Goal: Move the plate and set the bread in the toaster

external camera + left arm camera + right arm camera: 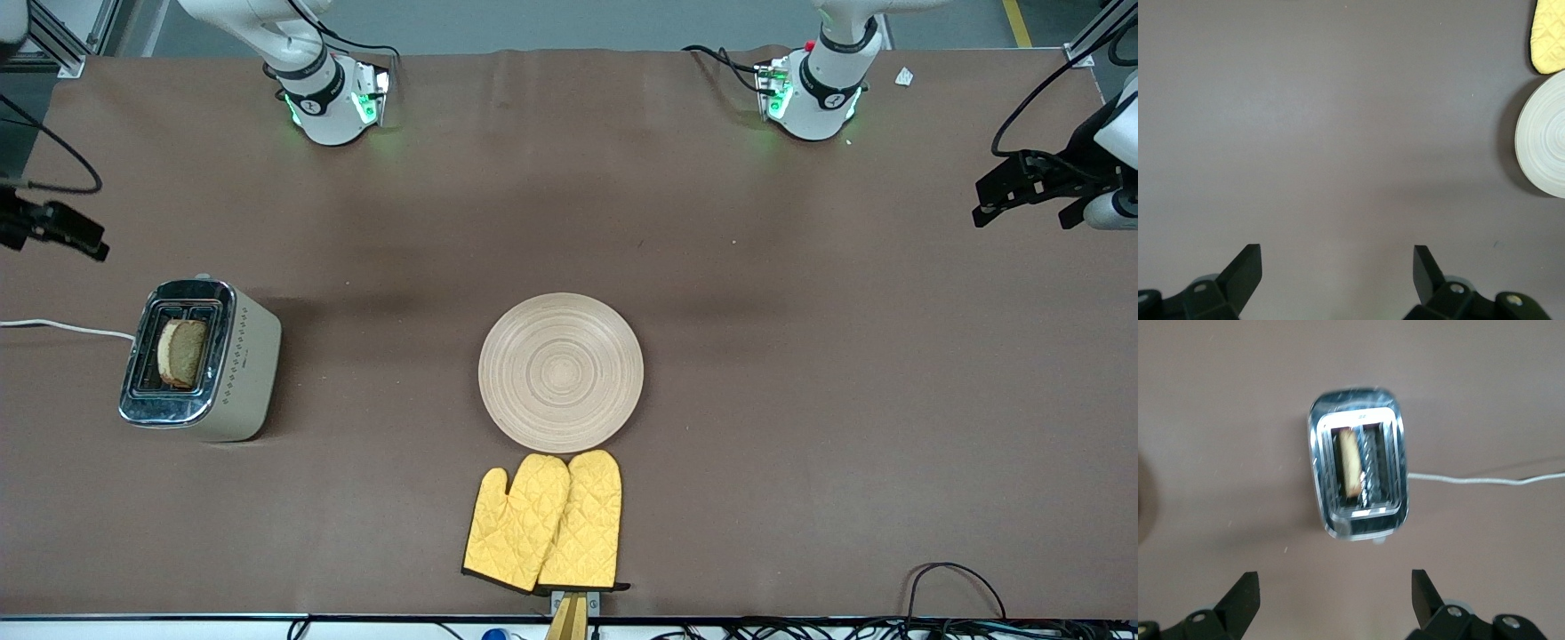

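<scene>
— Where did we find the bread (182,352)?

— It stood on edge in one slot of the toaster (233,373), which sat on the counter (800,356) toward the right arm's end, its white cord (62,327) trailing off toward the counter's edge. From the right wrist view we saw the slice in the slot that lay toward the diamond marks on the toaster's side, with the second slot showing only its wire guides.

— And the plate (561,372)?

— It lay flat near the middle of the counter, well apart from the toaster. A pair of yellow oven mitts (544,523) lay just beside it, nearer to the front camera (their tips came almost to the plate's rim, though we could not tell whether they touched).

— Did anything stand between the arms and those things?

— We saw nothing standing between them.

— The grippers?

— The right gripper (1331,593) hung above the toaster, its fingers spread wide and holding nothing. The left gripper (1337,270) waited over bare counter at the left arm's end, fingers likewise apart, the plate and a mitt at the edge of its view.
</scene>
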